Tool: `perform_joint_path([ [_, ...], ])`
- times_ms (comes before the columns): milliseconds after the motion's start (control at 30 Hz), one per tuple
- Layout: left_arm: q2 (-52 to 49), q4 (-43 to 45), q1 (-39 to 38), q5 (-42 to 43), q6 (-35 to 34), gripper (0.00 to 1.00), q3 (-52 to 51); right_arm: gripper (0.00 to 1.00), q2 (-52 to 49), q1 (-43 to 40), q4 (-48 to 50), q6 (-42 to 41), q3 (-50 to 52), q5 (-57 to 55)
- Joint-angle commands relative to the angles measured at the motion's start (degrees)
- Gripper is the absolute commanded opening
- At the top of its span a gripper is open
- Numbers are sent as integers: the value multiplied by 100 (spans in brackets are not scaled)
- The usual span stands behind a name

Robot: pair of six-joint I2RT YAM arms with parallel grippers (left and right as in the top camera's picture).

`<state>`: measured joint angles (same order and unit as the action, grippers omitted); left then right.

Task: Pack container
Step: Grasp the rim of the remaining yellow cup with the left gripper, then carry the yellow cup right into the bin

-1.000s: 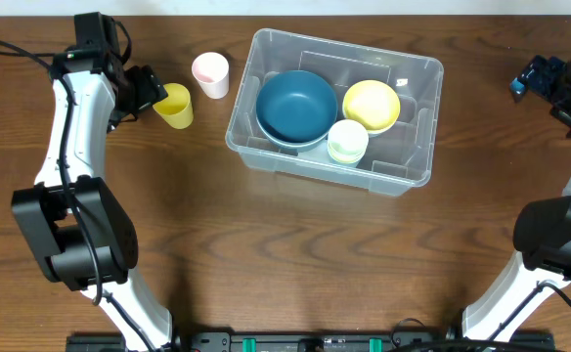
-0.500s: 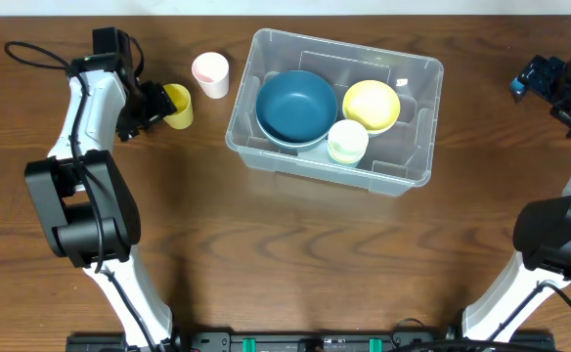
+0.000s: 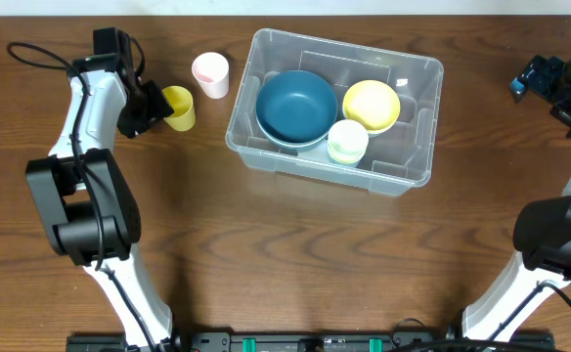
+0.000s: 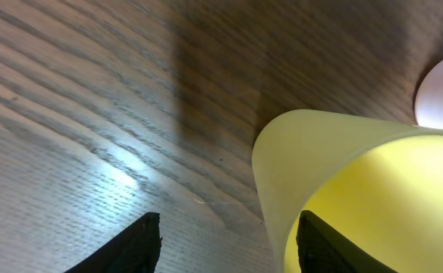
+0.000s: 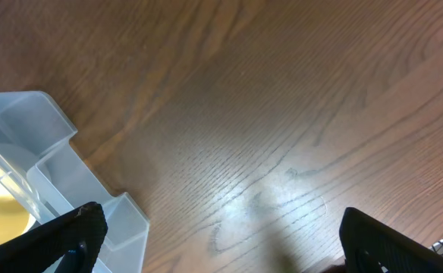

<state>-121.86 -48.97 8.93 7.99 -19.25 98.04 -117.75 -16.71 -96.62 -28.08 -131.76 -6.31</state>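
Left of the container (image 3: 315, 164), the left tool (image 4: 229, 243) sits half-open at the yellow cup (image 4: 343, 174); right tool (image 5: 221, 243) wide.

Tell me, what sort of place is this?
Probably a robotics lab bench: a left arm and right arm sit at a wooden table, beside a clear container holding a blue bowl.

A dark brown wooden table (image 3: 295, 254) with wavy grain fills the view. A pale strip (image 3: 364, 8) runs along its far edge. Overhead light leaves a whitish glare (image 5: 274, 197) on the wood.
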Motion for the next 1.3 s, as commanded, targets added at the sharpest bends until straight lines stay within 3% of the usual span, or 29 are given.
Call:
perform_joint_path([
  [0,-251,7,-2,236,63,58,-42,99,-33,-15,-4,-61,7,-79],
  [167,-310,20,0,236,63,57,-42,99,-33,-15,-4,-61,4,-79],
  [233,-308,44,0,236,63,48,-42,99,-33,-15,-4,-61,7,-79],
  [400,-308,35,0,236,61,7,-39,99,-33,-15,-4,-61,4,-79],
  [433,-308,24,0,236,61,5,-39,99,-33,-15,-4,-61,7,-79],
  [700,162,-210,4,258,61,6,50,99,-33,-15,-4,-61,7,-76],
  [1000,2205,-1003,-306,321,166,6,1073,99,-33,-15,-4,-61,7,-79],
  [1100,3040,-1010,-1016,317,166,6,1303,99,-33,-15,-4,-61,7,-79],
  [1267,3735,-345,-3038,2,291,6,1311,99,-33,-15,-4,-61,7,-79],
])
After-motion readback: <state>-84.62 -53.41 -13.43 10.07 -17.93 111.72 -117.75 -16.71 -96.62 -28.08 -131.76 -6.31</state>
